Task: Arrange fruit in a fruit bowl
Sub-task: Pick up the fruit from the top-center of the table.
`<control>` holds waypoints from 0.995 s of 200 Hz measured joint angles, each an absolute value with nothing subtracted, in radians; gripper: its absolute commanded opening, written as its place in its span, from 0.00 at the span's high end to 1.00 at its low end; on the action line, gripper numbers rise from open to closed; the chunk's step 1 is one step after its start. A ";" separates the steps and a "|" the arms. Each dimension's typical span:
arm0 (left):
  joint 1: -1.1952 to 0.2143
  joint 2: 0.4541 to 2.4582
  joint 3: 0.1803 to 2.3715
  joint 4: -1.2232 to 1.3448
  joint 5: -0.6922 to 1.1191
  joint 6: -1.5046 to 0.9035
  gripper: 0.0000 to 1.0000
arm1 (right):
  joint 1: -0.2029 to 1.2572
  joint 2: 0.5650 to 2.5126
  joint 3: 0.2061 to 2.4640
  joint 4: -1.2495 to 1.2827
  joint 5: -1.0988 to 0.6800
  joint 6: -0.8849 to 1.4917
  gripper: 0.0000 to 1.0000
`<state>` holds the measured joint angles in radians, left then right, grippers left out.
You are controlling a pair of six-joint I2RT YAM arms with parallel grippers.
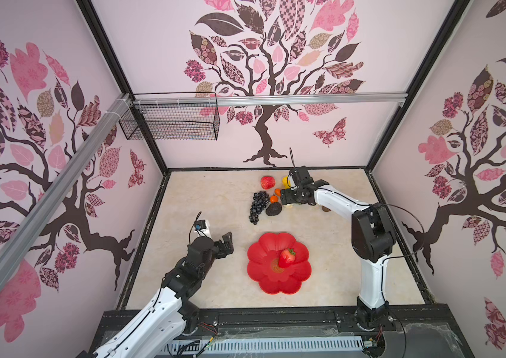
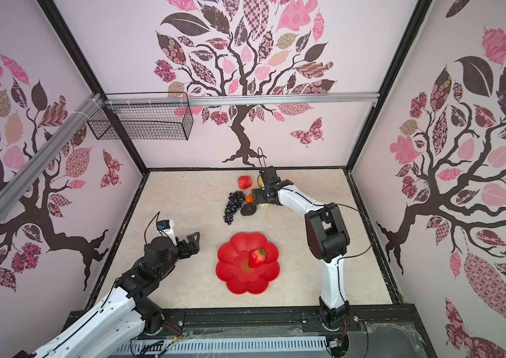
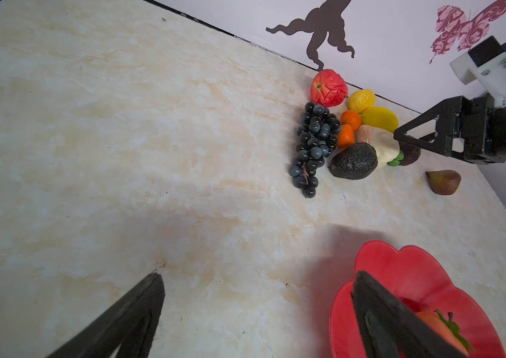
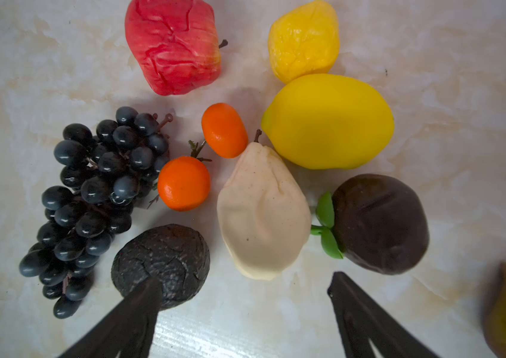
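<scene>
My right gripper (image 4: 243, 285) is spread and empty above the fruit cluster by the tabletop's far edge. Judgement: straddle the cream pear (image 4: 261, 210) across its belly, clear of the avocado (image 4: 165, 263). Left gripper (image 1: 225, 243) is spread, idle. The fruit bowl (image 1: 264, 280), toward the front edge, holds a strawberry (image 1: 287, 257). No legible writing.

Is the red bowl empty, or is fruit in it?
Not empty: one strawberry lies near the centre of the fruit bowl, nothing else.
</scene>
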<state>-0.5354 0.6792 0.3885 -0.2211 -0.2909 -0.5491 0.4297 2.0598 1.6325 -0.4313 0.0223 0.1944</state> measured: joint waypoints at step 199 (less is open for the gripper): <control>-0.535 0.729 0.389 -0.210 -0.290 -0.549 0.02 | 0.430 2.287 1.861 -0.559 0.084 0.149 0.23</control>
<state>-0.5354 0.7292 0.3885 -0.2100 -0.2905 -0.5491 0.4297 2.2868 1.8610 -0.5594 0.0845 0.1490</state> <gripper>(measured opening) 0.979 0.770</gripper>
